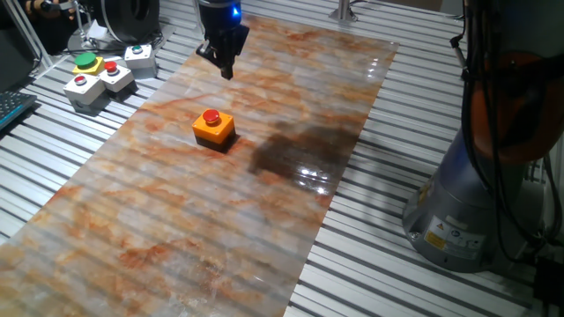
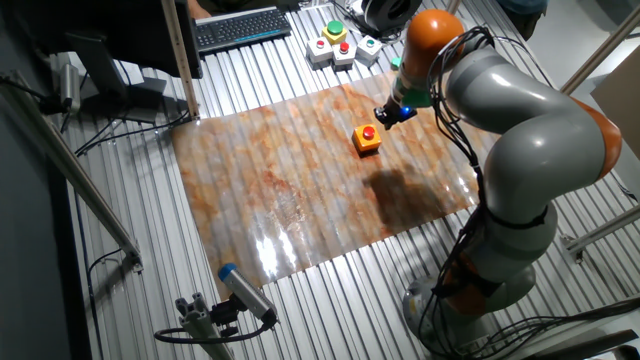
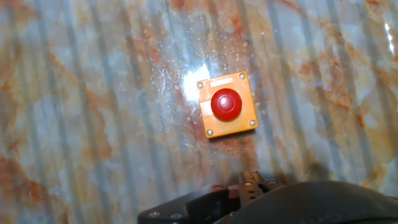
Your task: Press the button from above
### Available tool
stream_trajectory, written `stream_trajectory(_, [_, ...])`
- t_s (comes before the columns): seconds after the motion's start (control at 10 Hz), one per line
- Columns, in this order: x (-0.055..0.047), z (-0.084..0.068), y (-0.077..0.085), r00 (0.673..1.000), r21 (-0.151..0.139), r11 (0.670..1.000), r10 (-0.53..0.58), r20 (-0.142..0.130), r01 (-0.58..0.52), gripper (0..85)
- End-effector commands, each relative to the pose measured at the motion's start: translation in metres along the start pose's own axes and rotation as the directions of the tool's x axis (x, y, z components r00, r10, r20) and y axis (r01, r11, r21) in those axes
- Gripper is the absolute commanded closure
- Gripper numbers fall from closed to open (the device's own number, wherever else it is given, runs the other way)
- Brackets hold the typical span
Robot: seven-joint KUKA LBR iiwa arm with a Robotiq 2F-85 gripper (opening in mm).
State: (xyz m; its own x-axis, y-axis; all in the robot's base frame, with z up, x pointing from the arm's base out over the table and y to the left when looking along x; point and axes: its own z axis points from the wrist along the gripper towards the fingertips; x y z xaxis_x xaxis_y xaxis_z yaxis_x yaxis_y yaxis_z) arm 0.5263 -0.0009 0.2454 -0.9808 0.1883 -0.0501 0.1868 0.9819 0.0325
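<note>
The button (image 1: 211,116) is a small round red push-button on a square orange box (image 1: 215,132), standing on the marbled mat (image 1: 176,220). It also shows in the other fixed view (image 2: 368,131) and in the hand view (image 3: 226,103), a little right of centre. My gripper (image 1: 227,70) hangs above the mat, beyond the button and well above it, apart from it. In the other fixed view the gripper (image 2: 388,113) is up and right of the button. In the hand view the fingertips (image 3: 248,180) sit together at the bottom edge, below the box, shut and holding nothing.
Grey boxes with red and green buttons (image 1: 97,75) stand off the mat at the far left, also in the other fixed view (image 2: 340,45). A keyboard (image 2: 240,25) lies beyond. The arm's base (image 1: 467,202) stands right of the mat on the slatted table.
</note>
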Motion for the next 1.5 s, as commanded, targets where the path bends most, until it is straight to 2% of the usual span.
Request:
stream_trajectory(0.0, [-0.003,-0.002,-0.001,1.000,0.000,1.000,0.000,-0.003,0.000,85.0])
stream_trajectory(0.5, [-0.023,0.000,0.006,1.000,0.010,1.000,0.013,-0.007,-0.012,85.0])
stream_trajectory(1.0, [-0.043,-0.001,0.004,1.000,0.014,1.000,0.013,-0.017,-0.013,85.0])
stream_trajectory(1.4, [-0.046,0.005,0.006,1.000,0.013,1.000,0.014,-0.014,-0.014,85.0])
